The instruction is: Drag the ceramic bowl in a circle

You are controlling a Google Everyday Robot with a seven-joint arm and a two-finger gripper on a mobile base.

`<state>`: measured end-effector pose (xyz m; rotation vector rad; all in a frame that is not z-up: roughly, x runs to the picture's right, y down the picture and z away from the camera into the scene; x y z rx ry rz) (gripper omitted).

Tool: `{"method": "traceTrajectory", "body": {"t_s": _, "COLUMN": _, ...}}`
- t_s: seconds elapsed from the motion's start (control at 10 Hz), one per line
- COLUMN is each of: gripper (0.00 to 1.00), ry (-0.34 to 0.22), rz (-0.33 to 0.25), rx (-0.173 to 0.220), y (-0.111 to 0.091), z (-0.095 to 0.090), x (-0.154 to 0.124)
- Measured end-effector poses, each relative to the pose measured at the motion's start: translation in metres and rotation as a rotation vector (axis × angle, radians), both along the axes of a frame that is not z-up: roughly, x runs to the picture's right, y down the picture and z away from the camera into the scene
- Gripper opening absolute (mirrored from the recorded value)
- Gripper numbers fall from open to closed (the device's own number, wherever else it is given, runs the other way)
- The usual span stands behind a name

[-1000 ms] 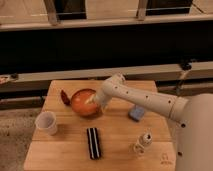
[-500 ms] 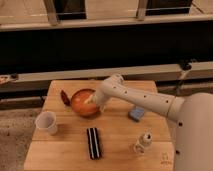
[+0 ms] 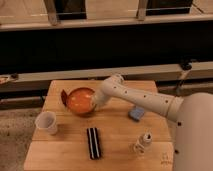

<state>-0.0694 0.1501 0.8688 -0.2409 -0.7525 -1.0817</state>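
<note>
The ceramic bowl [image 3: 80, 101], orange inside with a dark reddish-brown rim, sits on the wooden table [image 3: 115, 135] at its back left, with a separate dark red object at the bowl's left. My white arm reaches in from the right across the table. My gripper [image 3: 96, 102] is at the bowl's right rim, touching it. The wrist hides the fingers.
A small white cup [image 3: 46, 122] stands at the table's left edge. A black ribbed bar [image 3: 93, 142] lies at the front middle. A blue sponge [image 3: 136, 113] lies just in front of the arm. A small white bottle [image 3: 142, 143] stands at the front right.
The bowl and my gripper have barely moved. The other objects have not moved.
</note>
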Motion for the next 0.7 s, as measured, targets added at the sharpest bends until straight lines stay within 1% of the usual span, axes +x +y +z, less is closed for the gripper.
{"method": "traceTrajectory", "body": {"t_s": 0.1, "gripper": 0.01, "ry": 0.000, "rz": -0.002, "rx": -0.006, "y": -0.0004, "z": 0.0001, "x": 0.0010}}
{"method": "traceTrajectory", "body": {"t_s": 0.2, "gripper": 0.00, "ry": 0.000, "rz": -0.005, "rx": -0.009, "y": -0.0011, "z": 0.0002, "x": 0.0019}}
{"method": "traceTrajectory", "body": {"t_s": 0.7, "gripper": 0.00, "ry": 0.025, "rz": -0.013, "rx": -0.001, "y": -0.0099, "z": 0.0039, "x": 0.0063}}
